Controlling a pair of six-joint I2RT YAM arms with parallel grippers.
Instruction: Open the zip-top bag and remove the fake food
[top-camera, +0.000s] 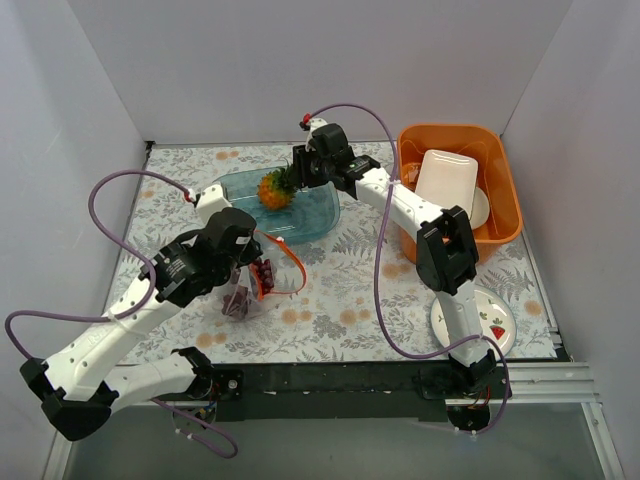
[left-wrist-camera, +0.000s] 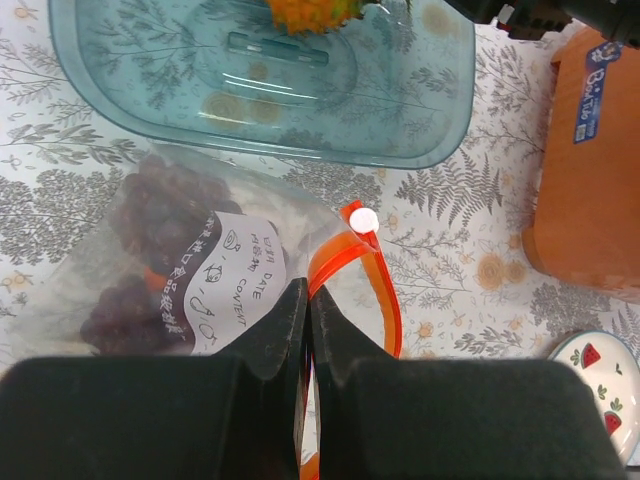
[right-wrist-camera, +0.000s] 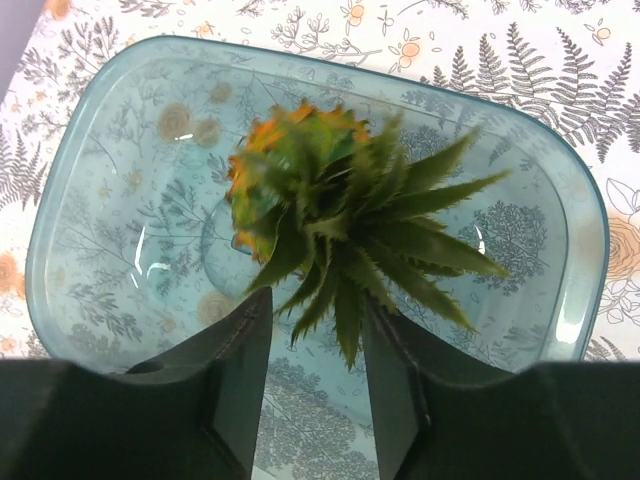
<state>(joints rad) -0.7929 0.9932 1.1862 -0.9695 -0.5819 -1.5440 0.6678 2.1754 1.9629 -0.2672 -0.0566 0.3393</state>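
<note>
The zip-top bag (top-camera: 243, 292) lies on the floral cloth with its orange-red zip strip (left-wrist-camera: 378, 275) spread open in a loop. Dark purple grape bunches (left-wrist-camera: 160, 205) and a white label show through the plastic (left-wrist-camera: 80, 270). My left gripper (left-wrist-camera: 309, 292) is shut on the bag's mouth edge at the strip; it also shows in the top view (top-camera: 252, 268). My right gripper (right-wrist-camera: 315, 300) is open, its jaws either side of the pineapple's green leaves. The orange-yellow pineapple (right-wrist-camera: 290, 185) is in the teal tray (right-wrist-camera: 110, 220), as the top view (top-camera: 277, 189) also shows.
The teal tray (top-camera: 312, 215) sits just beyond the bag. An orange basin (top-camera: 505, 195) holding a white container (top-camera: 445, 180) stands at the back right. A watermelon-printed plate (top-camera: 500, 325) lies at the near right by the right arm's base.
</note>
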